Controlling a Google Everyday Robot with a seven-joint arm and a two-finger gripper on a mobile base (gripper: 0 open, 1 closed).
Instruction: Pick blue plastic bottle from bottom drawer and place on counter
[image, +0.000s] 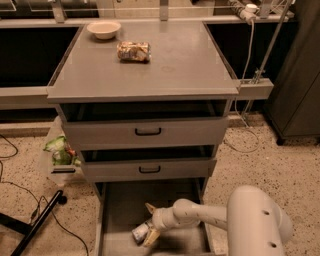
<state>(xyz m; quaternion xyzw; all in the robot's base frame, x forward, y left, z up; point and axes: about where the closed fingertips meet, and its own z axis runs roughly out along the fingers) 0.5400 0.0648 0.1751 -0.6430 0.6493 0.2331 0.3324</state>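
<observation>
The blue plastic bottle (141, 231) lies on its side on the floor of the open bottom drawer (117, 205), near the front. My gripper (150, 223) reaches down into the drawer from the right, with its tan fingers either side of the bottle's right end, one behind it and one in front. The bottle rests on the drawer floor. The counter (185, 65) is the broad grey top of the cabinet, above the drawers.
A shiny foil snack packet (133, 51) and a white bowl (104, 29) sit on the counter's back left. Two partly open drawers with black handles (148, 132) overhang the bottom drawer. A bin with green packets (59, 151) stands left of the cabinet. A black stand leg (37, 225) lies on the floor.
</observation>
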